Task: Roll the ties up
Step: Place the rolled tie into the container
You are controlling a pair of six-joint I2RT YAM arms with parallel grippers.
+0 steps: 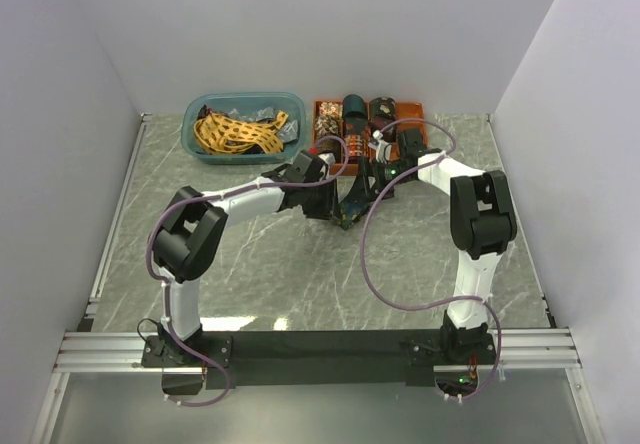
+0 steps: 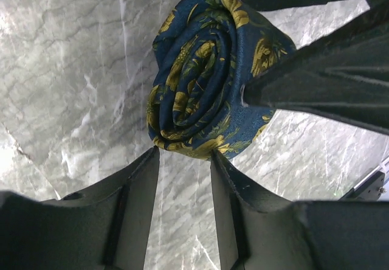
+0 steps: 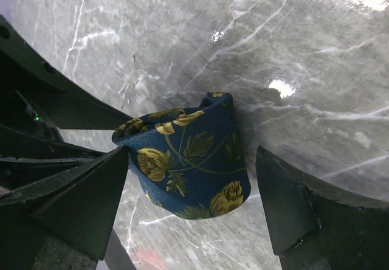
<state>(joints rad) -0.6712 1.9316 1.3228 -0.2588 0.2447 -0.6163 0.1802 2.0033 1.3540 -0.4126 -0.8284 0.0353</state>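
Left gripper (image 2: 185, 155) meets edge of rolled tie (image 2: 200, 75); right gripper (image 3: 191, 163) straddles.

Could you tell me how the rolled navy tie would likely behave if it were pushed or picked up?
The rolled tie is soft layered fabric, so it would probably squash under a squeeze. Nothing visibly fastens its spiral, so lifting by one layer may unroll it. The table looks glossy, so a push would likely slide it.
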